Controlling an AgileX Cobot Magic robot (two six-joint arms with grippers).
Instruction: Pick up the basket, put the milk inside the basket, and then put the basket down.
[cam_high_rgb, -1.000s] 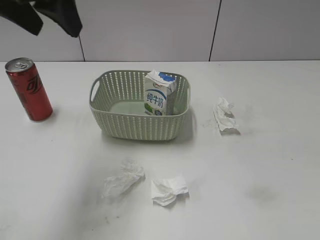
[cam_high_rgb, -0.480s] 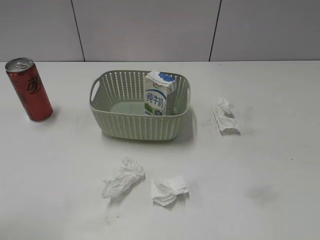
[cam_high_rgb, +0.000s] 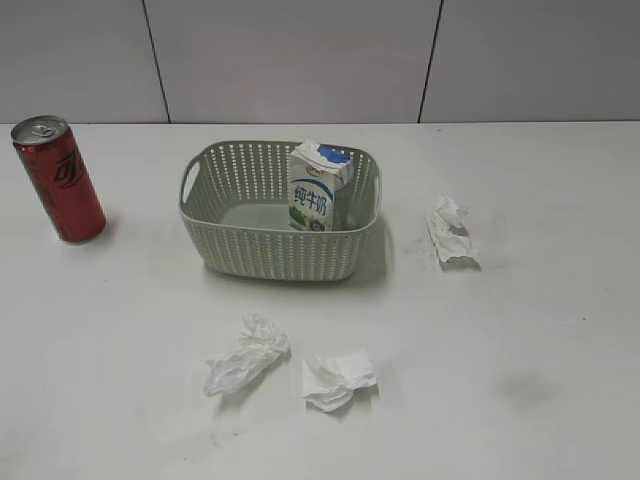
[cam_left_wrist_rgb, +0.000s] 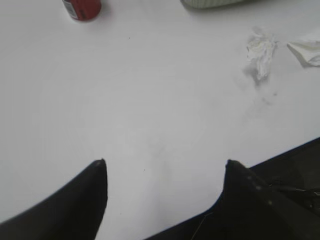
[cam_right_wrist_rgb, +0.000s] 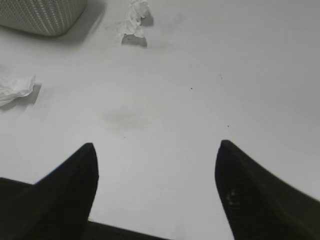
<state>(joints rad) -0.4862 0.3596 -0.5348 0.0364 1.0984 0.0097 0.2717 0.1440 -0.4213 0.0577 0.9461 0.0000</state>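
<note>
Left gripper (cam_left_wrist_rgb: 165, 162): jaws spread wide, nothing between them; it hangs over bare table near the front edge.
Right gripper (cam_right_wrist_rgb: 156, 144): jaws spread wide, holding nothing; also over bare table at the near side, beside a faint grey smudge (cam_right_wrist_rgb: 122, 118).
Arms: neither shows in the exterior view.
Table (cam_high_rgb: 540, 300): white, with a few dark marks on the near right.
Tissues: 3 crumpled white wads. 1 (cam_high_rgb: 245, 355) lies near left of centre, 1 (cam_high_rgb: 338, 380) just right of it, and 1 (cam_high_rgb: 448, 230) lies right of the basket, apart from it.
Basket (cam_high_rgb: 280, 245): sage-green, perforated walls, standing flat on the table at centre, far from both grippers; a cut-out handle shows at its left end.
Milk (cam_high_rgb: 318, 188): upright inside the basket, toward its right half, blue-topped gable rising above the rim, blue characters facing the camera.
Can (cam_high_rgb: 58, 178): red, upright at the far left of the table, well apart from the basket.
Wrist views: the left one catches the can's base and the basket's edge at the far side; the right one catches a corner of the basket at far left.
</note>
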